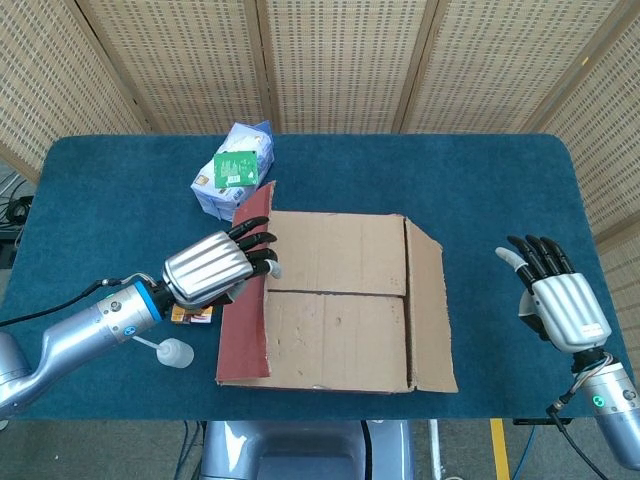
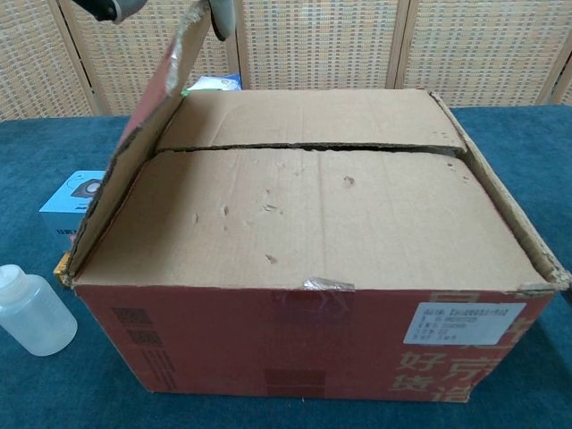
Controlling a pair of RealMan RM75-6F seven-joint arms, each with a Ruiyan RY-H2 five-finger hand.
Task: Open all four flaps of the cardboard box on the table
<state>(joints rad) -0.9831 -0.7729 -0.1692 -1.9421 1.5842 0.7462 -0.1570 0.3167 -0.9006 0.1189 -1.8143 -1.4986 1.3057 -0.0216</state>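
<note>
The cardboard box (image 1: 340,330) sits mid-table, and the chest view shows its red front wall (image 2: 295,340). Its left flap (image 1: 246,300), red on the outside, stands nearly upright (image 2: 134,165). My left hand (image 1: 212,268) grips that flap's top edge, fingers over the inner side; only fingertips (image 2: 220,16) show in the chest view. Two inner flaps lie flat and meet at a seam (image 1: 335,293). The right flap (image 1: 430,310) is folded open, hanging outward. My right hand (image 1: 555,300) hovers open, well right of the box, holding nothing.
A green-and-white packet (image 1: 235,170) lies behind the box's left corner. A small blue carton (image 2: 79,201) and a clear plastic bottle (image 1: 172,352) (image 2: 32,311) sit left of the box, below my left forearm. Wicker screens stand behind the table.
</note>
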